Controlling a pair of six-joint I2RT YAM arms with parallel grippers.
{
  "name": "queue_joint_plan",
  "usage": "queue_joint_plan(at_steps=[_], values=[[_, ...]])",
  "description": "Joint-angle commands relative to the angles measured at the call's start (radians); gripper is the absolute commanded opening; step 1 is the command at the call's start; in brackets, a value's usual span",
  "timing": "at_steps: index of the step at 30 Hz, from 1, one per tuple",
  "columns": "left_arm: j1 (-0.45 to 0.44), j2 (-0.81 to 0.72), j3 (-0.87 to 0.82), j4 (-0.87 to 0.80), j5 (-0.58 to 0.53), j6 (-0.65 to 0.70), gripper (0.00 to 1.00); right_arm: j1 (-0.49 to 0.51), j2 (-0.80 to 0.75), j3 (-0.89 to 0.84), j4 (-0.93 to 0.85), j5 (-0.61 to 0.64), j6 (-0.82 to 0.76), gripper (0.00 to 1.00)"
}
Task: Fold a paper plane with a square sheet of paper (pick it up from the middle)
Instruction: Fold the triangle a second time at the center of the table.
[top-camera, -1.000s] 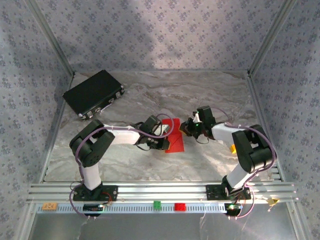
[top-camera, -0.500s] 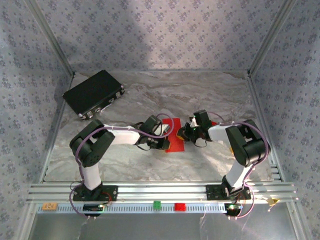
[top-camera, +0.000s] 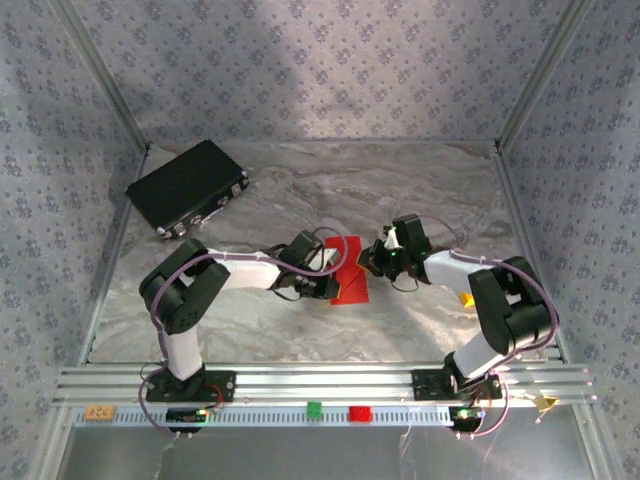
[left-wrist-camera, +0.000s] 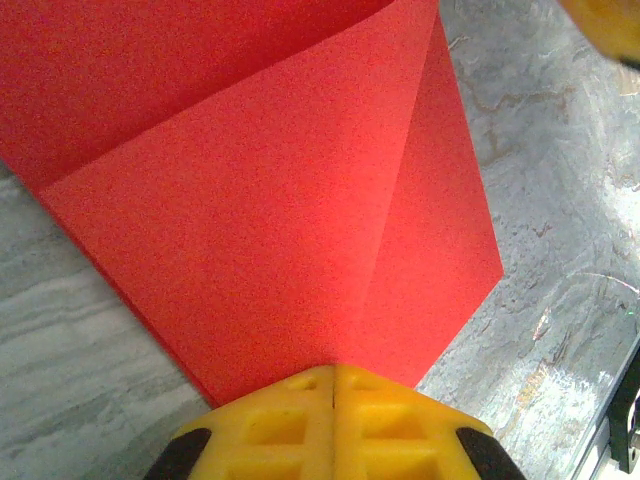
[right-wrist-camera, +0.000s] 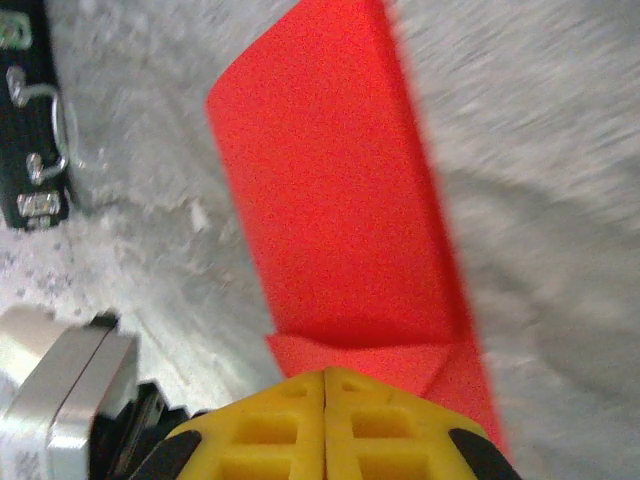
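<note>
Your red paper sheet (top-camera: 352, 287), partly folded, lies flat at the centre of the desk (top-camera: 420, 190). The left tool (left-wrist-camera: 333, 378) is closed near its 7 o'clock corner and the right tool (right-wrist-camera: 325, 380) is closed at its 2 o'clock edge. Whether either one pinches or only presses, you cannot tell. Expect the sheet to be thin, light and limp, quick to slide and to crease wrongly. Take hold along a folded edge, where doubled layers should be stiffer.

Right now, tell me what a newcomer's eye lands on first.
The red paper, partly folded, lies at the centre of the table. The left arm and right arm meet at it from either side, jaws shut. A black box sits at the far left corner.
</note>
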Motion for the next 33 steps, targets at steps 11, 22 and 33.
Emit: queue_joint_plan(at_steps=[11, 22, 33], values=[[-0.003, 0.030, -0.028, -0.069, -0.041, -0.011, 0.00, 0.185, 0.084, -0.013, 0.000, 0.048, 0.088, 0.07], [-0.004, 0.029, -0.029, -0.070, -0.041, -0.010, 0.00, 0.169, 0.132, -0.048, -0.006, 0.078, 0.087, 0.06], [-0.004, 0.037, -0.023, -0.084, -0.046, -0.008, 0.00, 0.077, 0.161, 0.069, -0.080, 0.050, -0.007, 0.06]])
